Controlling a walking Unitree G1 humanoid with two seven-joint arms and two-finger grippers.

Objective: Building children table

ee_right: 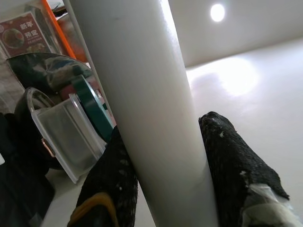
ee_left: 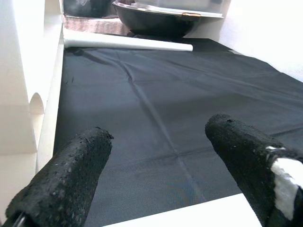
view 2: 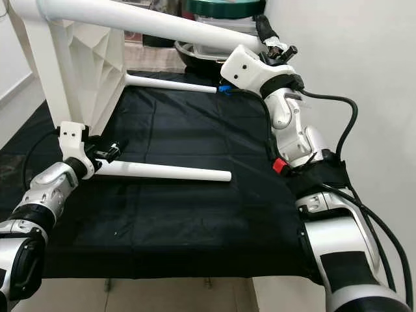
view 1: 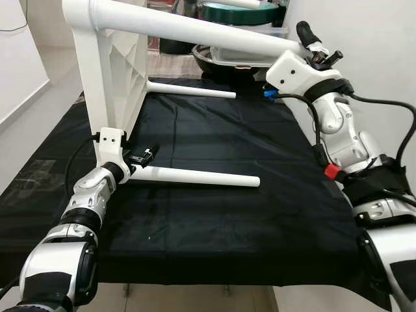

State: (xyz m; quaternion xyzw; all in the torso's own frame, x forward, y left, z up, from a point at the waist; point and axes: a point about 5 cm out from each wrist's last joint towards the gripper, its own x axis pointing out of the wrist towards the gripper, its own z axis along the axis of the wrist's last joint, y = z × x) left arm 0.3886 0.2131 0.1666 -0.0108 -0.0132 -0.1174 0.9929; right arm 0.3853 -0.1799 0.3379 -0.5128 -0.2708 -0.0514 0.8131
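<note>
The white children's table [view 1: 110, 71] lies on its side on the black-clothed bench [view 1: 214, 214]. The right gripper [ee_right: 163, 161] has its jaws clamped on the upper leg [view 1: 195, 29]; the left gripper [ee_left: 156, 156], jaws apart, sits over the lower leg [view 1: 201, 175].

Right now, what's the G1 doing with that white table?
It is assembling a white children's table that lies on its side on a black cloth. The right gripper is shut on the upper table leg near its far end. The left gripper is open beside the lower near leg, by the tabletop. Another leg rests further back.
</note>
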